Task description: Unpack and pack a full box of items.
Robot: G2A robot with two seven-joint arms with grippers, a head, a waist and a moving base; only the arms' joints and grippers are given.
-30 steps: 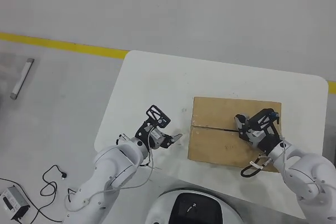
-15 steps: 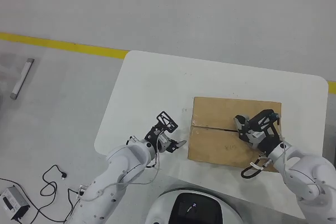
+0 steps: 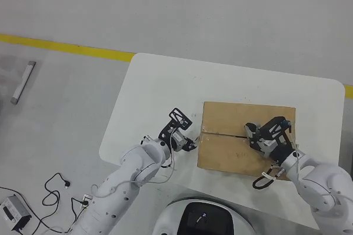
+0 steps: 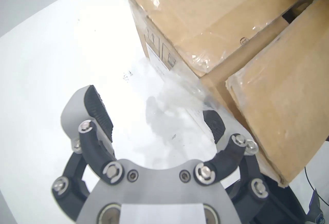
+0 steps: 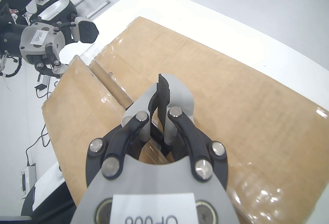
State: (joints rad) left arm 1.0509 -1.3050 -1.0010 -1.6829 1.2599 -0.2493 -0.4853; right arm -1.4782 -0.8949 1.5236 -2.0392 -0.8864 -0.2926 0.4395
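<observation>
Box (image 3: 247, 138): flaps down, sitting on the white table (image 3: 165, 88), right of centre and toward the robot's edge.
Your left gripper (image 4: 154, 109) is at the box's left end, level with the centre seam, fingers spread wide with nothing between them, one pad just beside the box wall. Right gripper (image 5: 162, 92) is on top at the seam, near the middle of its length, fingers pinched together.

free: table (image 3: 165, 82) strip beyond box (image 3: 241, 117) | block: box flaps nearly shut, right gripper (image 3: 250, 131) at seam
</observation>
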